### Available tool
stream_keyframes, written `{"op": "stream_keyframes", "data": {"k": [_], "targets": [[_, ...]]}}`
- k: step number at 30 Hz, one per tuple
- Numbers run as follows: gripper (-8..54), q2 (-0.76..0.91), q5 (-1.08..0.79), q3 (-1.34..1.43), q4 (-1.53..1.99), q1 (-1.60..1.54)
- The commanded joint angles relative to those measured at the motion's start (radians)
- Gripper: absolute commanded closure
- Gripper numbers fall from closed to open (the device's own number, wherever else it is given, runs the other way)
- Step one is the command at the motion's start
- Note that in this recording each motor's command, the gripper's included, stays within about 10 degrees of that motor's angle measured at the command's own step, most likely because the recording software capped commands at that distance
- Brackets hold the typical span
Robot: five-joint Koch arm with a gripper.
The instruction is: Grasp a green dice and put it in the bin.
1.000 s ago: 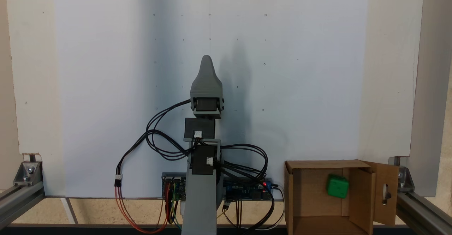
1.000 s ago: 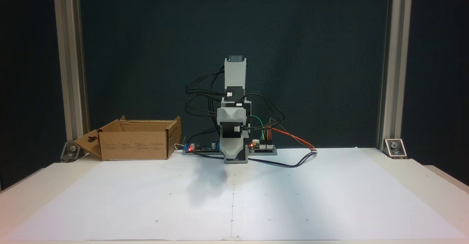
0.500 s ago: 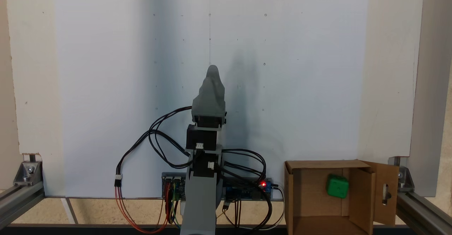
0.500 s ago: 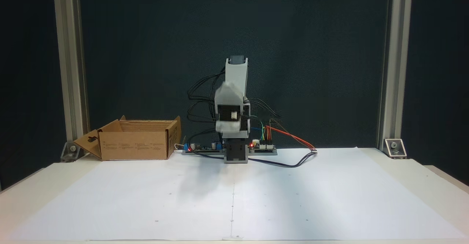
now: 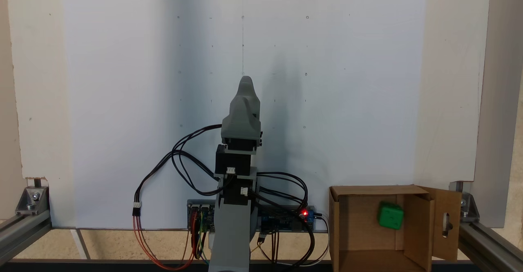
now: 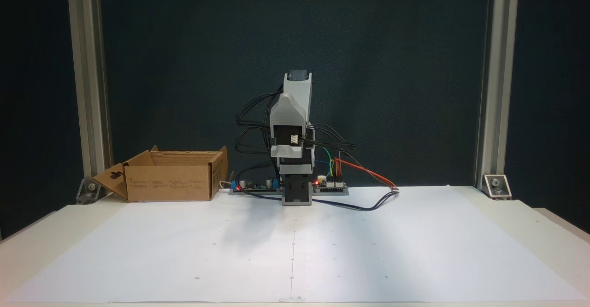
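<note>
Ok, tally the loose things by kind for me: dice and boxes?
Small bright green plastic dice: 1, inside the box
Brown corrugated cardboard box: 1
Total: 2

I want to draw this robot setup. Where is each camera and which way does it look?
A fixed view: sits high in front of the arm's base, looking down over the white sheet; shows the arm's top, the claw pointing up the picture, and the green dice inside the bin.
A fixed view: sits low at the table's far end, facing the arm head-on against a dark backdrop; shows the arm folded, with the bin on the picture's left.
Shared: the arm, bin, white sheet and cables.
</note>
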Motion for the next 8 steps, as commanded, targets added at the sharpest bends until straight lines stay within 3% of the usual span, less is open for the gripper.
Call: {"op": "stream_keyframes", "data": {"k": [1, 8], "targets": [[1.0, 0.109, -0.003, 0.052, -0.054, -0.003], [1.0, 0.109, -0.003, 0.052, -0.052, -0.002]]}}
